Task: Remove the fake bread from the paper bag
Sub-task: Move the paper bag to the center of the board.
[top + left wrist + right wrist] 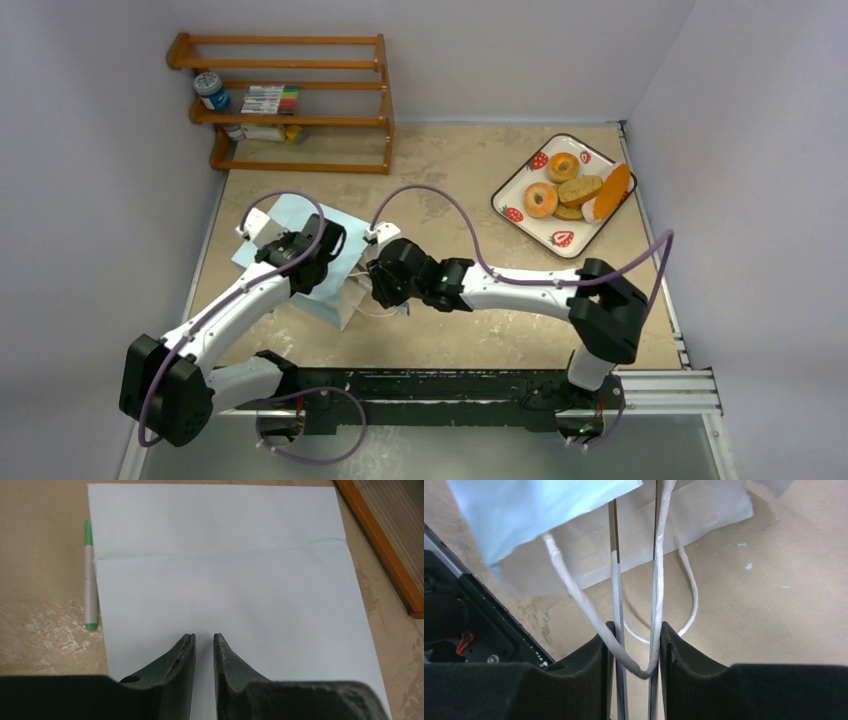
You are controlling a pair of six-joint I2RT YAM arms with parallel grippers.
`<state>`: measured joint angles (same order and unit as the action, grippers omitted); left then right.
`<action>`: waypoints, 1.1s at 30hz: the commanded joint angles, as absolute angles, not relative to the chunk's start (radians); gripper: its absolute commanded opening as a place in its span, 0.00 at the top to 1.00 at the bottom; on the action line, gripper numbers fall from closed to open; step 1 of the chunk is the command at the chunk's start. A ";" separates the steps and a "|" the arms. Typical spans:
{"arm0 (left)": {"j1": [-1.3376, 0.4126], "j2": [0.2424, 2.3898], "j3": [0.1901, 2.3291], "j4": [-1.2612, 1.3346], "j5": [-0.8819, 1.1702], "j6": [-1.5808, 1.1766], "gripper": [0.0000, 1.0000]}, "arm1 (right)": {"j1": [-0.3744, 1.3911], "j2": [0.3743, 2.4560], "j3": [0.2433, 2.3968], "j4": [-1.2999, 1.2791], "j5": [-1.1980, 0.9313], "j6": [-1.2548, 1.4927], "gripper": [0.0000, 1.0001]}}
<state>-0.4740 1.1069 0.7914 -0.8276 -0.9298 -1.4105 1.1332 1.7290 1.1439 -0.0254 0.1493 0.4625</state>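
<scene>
bag (220, 570) looks light, floppy paper, creases easily | hold by cord handle (656, 580) | right gripper (636, 627) fingers closed on metal tongs | left gripper (204, 637) fingers slightly parted, empty

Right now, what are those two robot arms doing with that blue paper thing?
The orange and tan toy breads already sit on the white strawberry-patterned tray. The pale blue paper bag lies open on the table. The left gripper is over it, jaws slightly apart, while the right gripper has a pair of metal tongs between its fingers.
</scene>
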 commanded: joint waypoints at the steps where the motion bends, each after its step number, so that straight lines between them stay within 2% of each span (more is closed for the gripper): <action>1: -0.444 1.159 0.785 -0.675 -0.874 -1.348 0.81 | 1.146 1.617 1.125 -0.097 0.218 0.498 0.95; 10: -0.289 1.300 0.777 -0.487 -0.760 -1.266 0.82 | 1.204 1.544 1.103 -0.228 0.275 0.588 1.00; 19: -0.130 1.406 0.825 -0.374 -0.636 -1.227 0.84 | 1.285 1.472 1.086 -0.344 0.338 0.722 1.00; 33: -0.080 1.458 0.935 -0.334 -0.520 -1.236 0.85 | 1.353 1.460 1.093 -0.438 0.393 0.832 1.00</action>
<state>-0.0856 1.4536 0.8902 -0.3592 -0.5777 -1.2442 1.3460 1.4853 1.0779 -0.4129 0.3264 0.7807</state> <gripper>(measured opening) 0.154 0.317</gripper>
